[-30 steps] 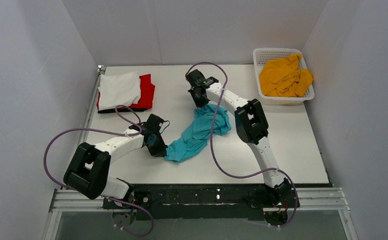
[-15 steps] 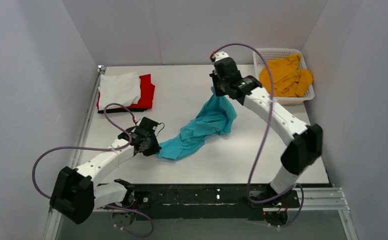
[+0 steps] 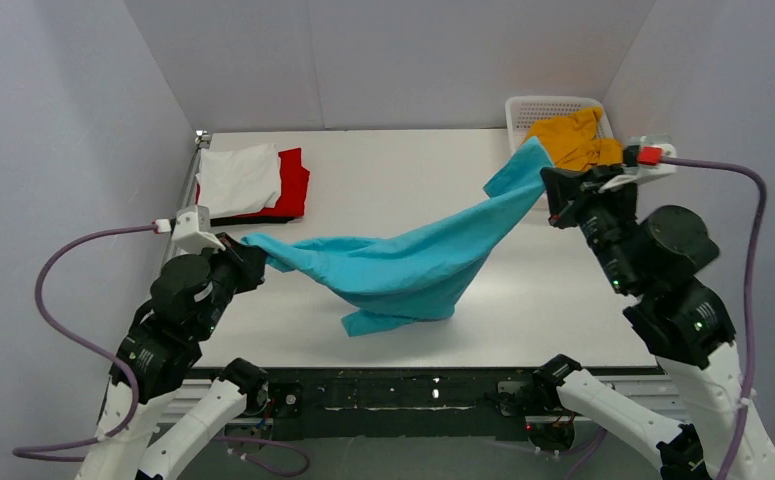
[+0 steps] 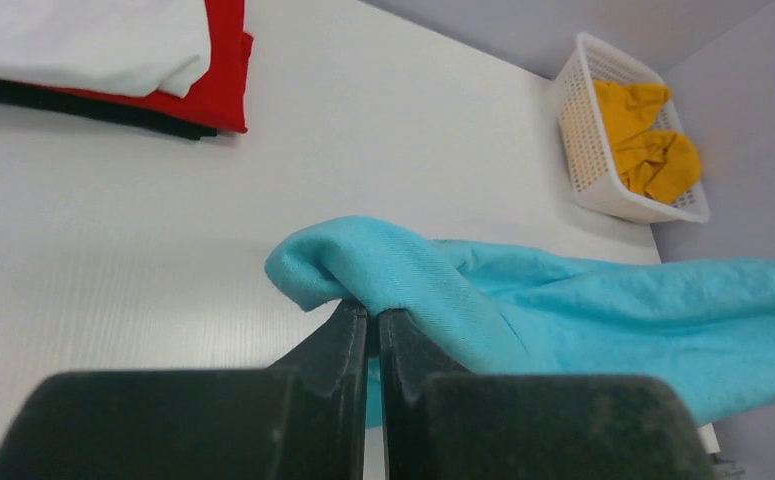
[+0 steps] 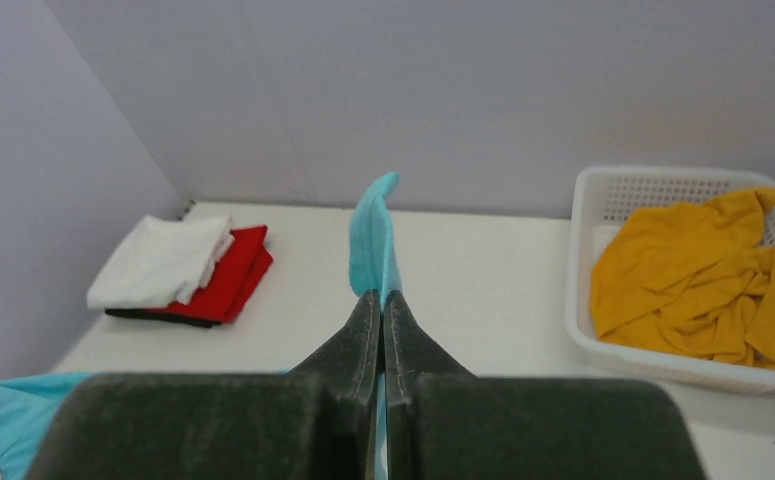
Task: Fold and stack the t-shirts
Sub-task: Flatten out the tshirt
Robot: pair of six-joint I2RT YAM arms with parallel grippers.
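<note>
The turquoise t-shirt (image 3: 413, 262) hangs stretched in the air between my two grippers, its middle sagging clear above the table. My left gripper (image 3: 248, 258) is shut on its left end (image 4: 363, 275). My right gripper (image 3: 551, 190) is shut on its right end, a corner sticking up past the fingers (image 5: 373, 240). A folded stack lies at the back left: white t-shirt (image 3: 236, 178) on the red t-shirt (image 3: 293, 185) on the black t-shirt (image 3: 231, 218). The mustard-yellow t-shirt (image 3: 568, 140) lies crumpled in the basket.
The white lattice basket (image 3: 543, 105) stands at the back right corner, close behind my right gripper. White walls close the table on three sides. Purple cables loop from both arms.
Both arms have risen and pulled apart. The turquoise shirt went from a crumpled heap on the table to a stretched span held up between the grippers.
</note>
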